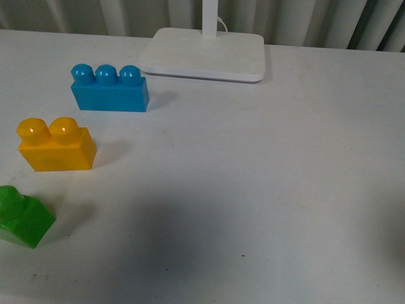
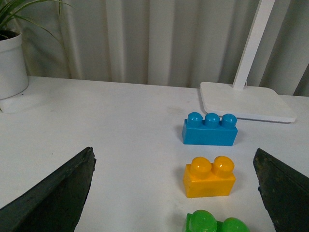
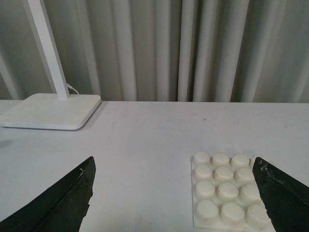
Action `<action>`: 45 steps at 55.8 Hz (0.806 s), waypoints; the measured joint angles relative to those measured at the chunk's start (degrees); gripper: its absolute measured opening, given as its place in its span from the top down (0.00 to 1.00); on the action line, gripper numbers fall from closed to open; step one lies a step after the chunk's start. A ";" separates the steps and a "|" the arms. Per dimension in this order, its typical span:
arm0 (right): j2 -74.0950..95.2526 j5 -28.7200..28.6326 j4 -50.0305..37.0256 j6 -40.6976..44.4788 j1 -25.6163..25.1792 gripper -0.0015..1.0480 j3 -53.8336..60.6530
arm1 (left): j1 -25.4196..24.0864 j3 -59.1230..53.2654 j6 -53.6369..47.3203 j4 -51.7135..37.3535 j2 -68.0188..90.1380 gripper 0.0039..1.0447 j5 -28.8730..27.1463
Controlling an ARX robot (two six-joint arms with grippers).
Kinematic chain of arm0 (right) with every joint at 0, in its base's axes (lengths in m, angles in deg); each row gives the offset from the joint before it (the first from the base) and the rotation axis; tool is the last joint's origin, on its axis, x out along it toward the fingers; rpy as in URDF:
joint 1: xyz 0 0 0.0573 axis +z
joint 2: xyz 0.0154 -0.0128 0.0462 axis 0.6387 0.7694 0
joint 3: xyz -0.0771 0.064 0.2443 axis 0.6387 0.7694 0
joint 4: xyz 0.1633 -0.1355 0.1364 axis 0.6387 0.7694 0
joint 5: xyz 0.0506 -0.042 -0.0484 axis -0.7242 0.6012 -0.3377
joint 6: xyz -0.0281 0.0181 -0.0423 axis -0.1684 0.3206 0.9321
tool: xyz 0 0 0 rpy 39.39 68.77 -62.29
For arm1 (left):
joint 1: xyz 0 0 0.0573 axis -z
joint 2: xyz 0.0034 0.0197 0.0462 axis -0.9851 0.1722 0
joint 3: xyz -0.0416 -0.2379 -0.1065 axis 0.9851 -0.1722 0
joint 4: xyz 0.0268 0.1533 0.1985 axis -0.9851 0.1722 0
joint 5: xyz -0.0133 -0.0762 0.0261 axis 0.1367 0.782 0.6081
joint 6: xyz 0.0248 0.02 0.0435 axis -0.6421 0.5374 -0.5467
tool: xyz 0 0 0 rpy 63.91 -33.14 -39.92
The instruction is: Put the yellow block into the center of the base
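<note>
Front view: the orange-yellow two-stud plastic block (image 1: 57,147) is sitting studs-up at the left of the white table (image 1: 253,190). Its long axis is running left to right, between the blue three-stud brick (image 1: 109,88) and the green brick (image 1: 22,215).

Left wrist view: the left gripper (image 2: 174,162) is hanging with its jaws wide and empty, the block (image 2: 209,178) lying ahead.

Right wrist view: the right gripper (image 3: 174,166) is holding its jaws wide and empty. The flat white studded square base (image 3: 227,191) is lying flat between them, nearer one finger.

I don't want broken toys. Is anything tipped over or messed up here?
Nothing looks broken or spilled. The blue brick and yellow block stand upright, studs up, and the base lies flat. Only the green brick seems turned a bit askew from the other two.
</note>
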 joint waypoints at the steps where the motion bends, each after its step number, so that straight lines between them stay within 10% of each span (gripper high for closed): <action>1: 0.00 0.00 0.00 0.00 0.00 0.09 0.00 | 0.00 0.00 0.00 0.00 0.00 0.06 -0.02; 45: 0.00 0.00 0.00 0.00 0.00 0.09 0.00 | 0.00 0.00 0.00 0.00 0.00 0.06 -0.02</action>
